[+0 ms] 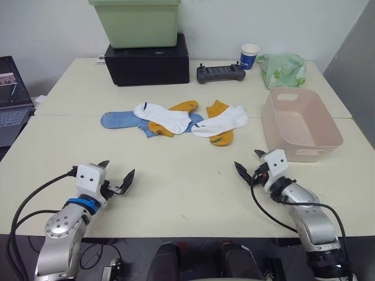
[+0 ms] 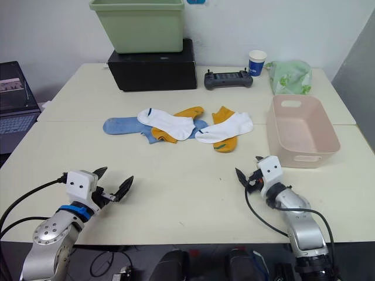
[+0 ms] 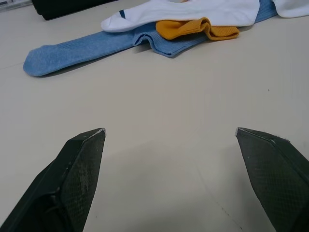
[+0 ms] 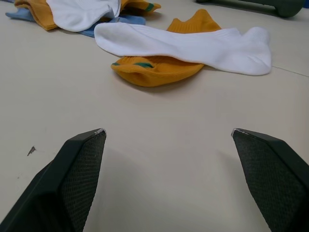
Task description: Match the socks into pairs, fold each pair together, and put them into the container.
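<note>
Left gripper [image 1: 117,174] wide open, holding nothing, near tabletop [image 1: 187,199] front edge. Socks [image 1: 176,120] heaped mid-table, overlapping: blue at left, white over orange toward right. Right gripper [image 1: 251,162] wide open, empty, near front edge. Pink container [image 1: 300,124] at right edge.

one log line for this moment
left gripper open, empty | right gripper open, empty | socks heaped unsorted on table | container empty

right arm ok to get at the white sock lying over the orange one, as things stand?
Probably yes. The right end effector is open, with bare table between it and the white sock, which lies on top of the orange sock. The pink tub sits off to the side.
</note>
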`<state>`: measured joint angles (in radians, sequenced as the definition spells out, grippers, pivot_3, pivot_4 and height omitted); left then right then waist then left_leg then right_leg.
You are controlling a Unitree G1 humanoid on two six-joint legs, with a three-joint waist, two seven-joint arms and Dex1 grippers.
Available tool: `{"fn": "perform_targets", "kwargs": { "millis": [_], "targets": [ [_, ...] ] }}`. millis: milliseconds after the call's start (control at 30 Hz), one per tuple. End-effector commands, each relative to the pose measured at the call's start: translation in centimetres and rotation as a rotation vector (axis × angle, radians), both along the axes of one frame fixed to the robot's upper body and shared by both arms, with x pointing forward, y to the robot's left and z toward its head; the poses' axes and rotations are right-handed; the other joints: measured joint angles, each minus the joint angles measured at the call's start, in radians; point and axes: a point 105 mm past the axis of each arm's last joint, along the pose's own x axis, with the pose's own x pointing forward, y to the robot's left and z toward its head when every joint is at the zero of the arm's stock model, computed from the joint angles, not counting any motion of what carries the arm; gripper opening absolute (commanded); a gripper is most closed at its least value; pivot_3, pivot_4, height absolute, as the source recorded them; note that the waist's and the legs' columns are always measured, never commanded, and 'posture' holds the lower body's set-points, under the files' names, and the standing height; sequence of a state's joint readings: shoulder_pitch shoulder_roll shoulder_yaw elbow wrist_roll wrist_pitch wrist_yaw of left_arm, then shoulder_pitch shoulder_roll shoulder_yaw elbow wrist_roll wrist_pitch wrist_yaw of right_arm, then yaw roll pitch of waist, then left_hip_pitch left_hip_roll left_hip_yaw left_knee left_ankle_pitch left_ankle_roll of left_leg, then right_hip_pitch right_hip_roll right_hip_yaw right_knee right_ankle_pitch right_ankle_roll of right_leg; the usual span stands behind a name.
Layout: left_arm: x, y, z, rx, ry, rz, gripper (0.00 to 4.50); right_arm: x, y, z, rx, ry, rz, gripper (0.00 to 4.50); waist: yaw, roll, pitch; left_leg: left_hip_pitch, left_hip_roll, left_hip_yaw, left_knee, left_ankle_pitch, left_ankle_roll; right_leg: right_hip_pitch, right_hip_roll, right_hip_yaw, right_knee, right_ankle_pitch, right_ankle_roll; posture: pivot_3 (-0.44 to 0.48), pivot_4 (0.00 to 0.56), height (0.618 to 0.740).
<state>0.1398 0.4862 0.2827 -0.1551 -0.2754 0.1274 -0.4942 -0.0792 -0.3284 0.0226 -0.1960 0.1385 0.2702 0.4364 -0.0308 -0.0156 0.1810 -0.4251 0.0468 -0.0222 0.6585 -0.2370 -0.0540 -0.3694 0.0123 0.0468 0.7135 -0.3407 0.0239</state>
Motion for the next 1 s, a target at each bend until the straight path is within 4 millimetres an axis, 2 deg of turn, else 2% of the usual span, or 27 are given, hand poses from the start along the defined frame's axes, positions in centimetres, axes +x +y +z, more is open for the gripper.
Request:
{"fn": "perform_targets", "kwargs": {
  "millis": [33, 367, 467, 600, 700, 767, 1000],
  "targets": [
    [-0.1, 0.2, 1.6, 0.008, -0.061, 0.0, 4.5, 0.0, 0.5, 1.5, 0.001, -0.061, 0.029, 4.48, 0.0, 0.0, 0.0, 0.0, 0.0, 0.0, 0.0, 0.0, 0.0, 0.0, 0.0, 0.0, 0.0, 0.0, 0.0, 0.0, 0.15, 0.74],
    [-0.3, -0.2, 2.0, -0.01, -0.065, -0.015, 4.5, 0.4, 0.5, 1.8, 0.003, -0.056, 0.011, 4.48, 0.0, 0.0, 0.0, 0.0, 0.0, 0.0, 0.0, 0.0, 0.0, 0.0, 0.0, 0.0, 0.0, 0.0, 0.0, 0.0, 0.15, 0.74],
    [-0.5, -1.0, 2.5, -0.037, -0.07, -0.062, 4.5, 0.5, 0.8, 2.3, 0.005, -0.063, 0.024, 4.48, 0.0, 0.0, 0.0, 0.0, 0.0, 0.0, 0.0, 0.0, 0.0, 0.0, 0.0, 0.0, 0.0, 0.0, 0.0, 0.0, 0.15, 0.74],
    [-0.4, -2.7, 3.7, -0.075, -0.091, -0.153, 4.5, 1.3, 1.2, 2.8, -0.022, -0.074, 0.045, 4.48, 0.0, 0.0, 0.0, 0.0, 0.0, 0.0, 0.0, 0.0, 0.0, 0.0, 0.0, 0.0, 0.0, 0.0, 0.0, 0.0, 0.15, 0.74],
    [-0.5, -5.3, 5.8, -0.115, -0.119, -0.287, 4.5, 2.7, 2.0, 3.8, -0.039, -0.077, 0.06, 4.48, -0.001, 0.0, 0.0, 0.0, 0.0, 0.0, 0.0, 0.0, 0.0, 0.0, 0.0, 0.0, 0.0, 0.0, 0.0, 0.0, 0.15, 0.74],
    [-0.5, -6.2, 6.6, -0.115, -0.124, -0.336, 4.5, 3.2, 2.7, 4.4, -0.048, -0.081, 0.085, 4.48, -0.001, 0.0, 0.0, 0.0, 0.0, 0.0, 0.0, 0.0, 0.0, 0.0, 0.0, 0.0, 0.0, 0.0, 0.0, 0.0, 0.15, 0.74],
    [-0.1, -8.7, 8.5, -0.111, -0.148, -0.445, 4.5, 6.0, 6.1, 5.3, -0.114, -0.071, 0.169, 4.48, -0.003, 0.0, 0.0, 0.0, 0.0, 0.0, 0.0, 0.0, 0.0, 0.0, 0.001, 0.0, 0.001, 0.0, 0.0, 0.0, 0.15, 0.74]
  ]
}}
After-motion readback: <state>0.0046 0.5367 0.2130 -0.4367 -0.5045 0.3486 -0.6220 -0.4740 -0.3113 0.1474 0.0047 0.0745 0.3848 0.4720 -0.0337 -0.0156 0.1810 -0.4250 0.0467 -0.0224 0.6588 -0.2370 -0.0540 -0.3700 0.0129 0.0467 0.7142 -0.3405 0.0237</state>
